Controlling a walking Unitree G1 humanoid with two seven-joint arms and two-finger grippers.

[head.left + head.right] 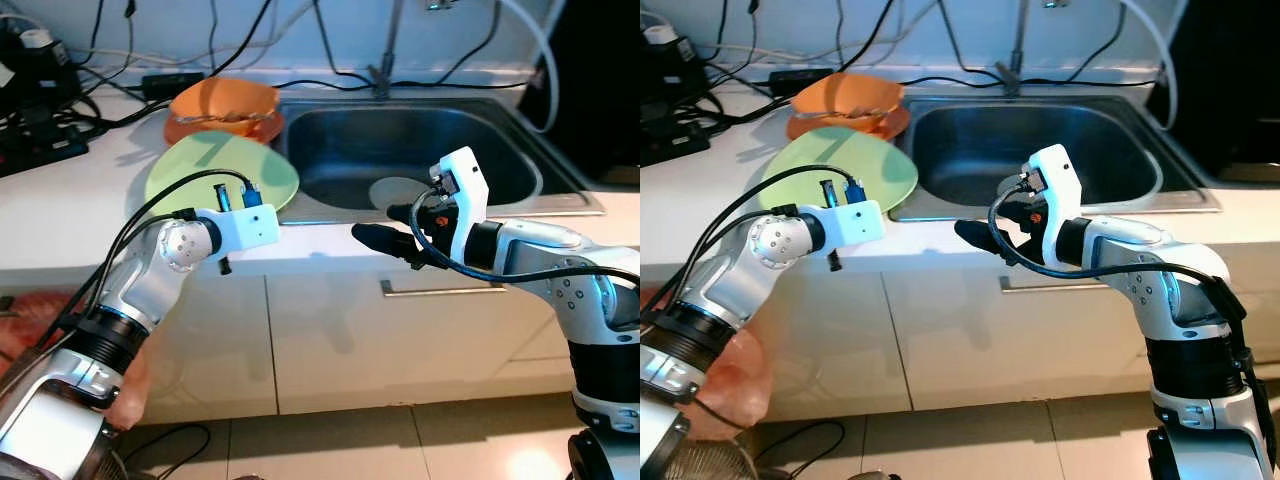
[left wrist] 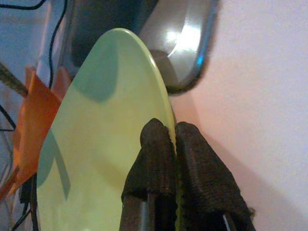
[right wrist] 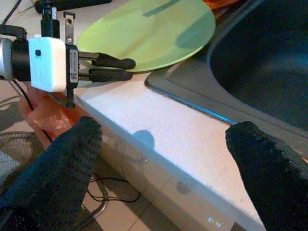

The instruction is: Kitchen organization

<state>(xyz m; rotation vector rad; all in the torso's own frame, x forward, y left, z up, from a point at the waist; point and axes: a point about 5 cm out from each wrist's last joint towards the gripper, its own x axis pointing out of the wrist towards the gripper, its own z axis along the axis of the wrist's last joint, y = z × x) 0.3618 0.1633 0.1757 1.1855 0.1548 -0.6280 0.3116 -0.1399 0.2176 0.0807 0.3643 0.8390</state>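
green plate (image 1: pixel 215 165) is pinched at its near rim by my left gripper (image 2: pixel 175 159); right gripper (image 3: pixel 163 159) fingers spread, nothing moved into the sink (image 1: pixel 520 150) yet.

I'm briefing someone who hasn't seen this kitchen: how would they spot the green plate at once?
Find the steel sink set in the white counter. On the counter just beside the basin toward the robot's left lies the green plate, its near edge pinched by the left claw. It is flat, round and pale lime, unlike the orange dish behind it.
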